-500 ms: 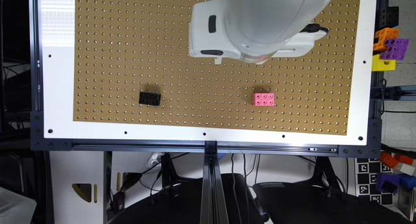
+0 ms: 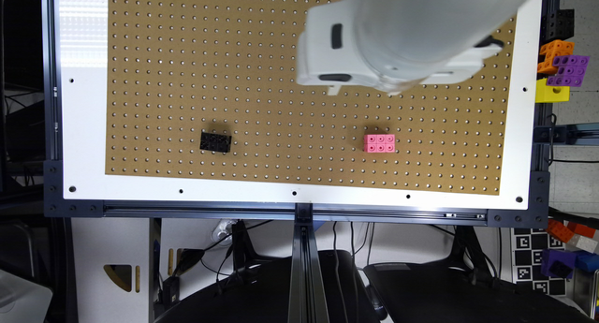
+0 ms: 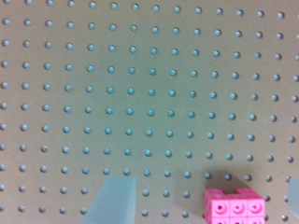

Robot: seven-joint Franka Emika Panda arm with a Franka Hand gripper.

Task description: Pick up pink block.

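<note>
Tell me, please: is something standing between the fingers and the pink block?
Nothing visible does. The pink block lies alone on the pegboard, with bare board between it and the open fingers. The black brick sits far off.

From above, we look steeply down on the pegboard surface [image 2: 187, 56] in the exterior view, from well back. Our wrist view faces the same board closely; both views share the pink block [image 2: 379, 143] [image 3: 235, 206].

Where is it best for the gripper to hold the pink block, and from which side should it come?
Probably from straight above: the pink block lies flat on the pegboard, nothing touching it. Grip its two long side faces, across the short width; the open gripper seems wide enough.
</note>
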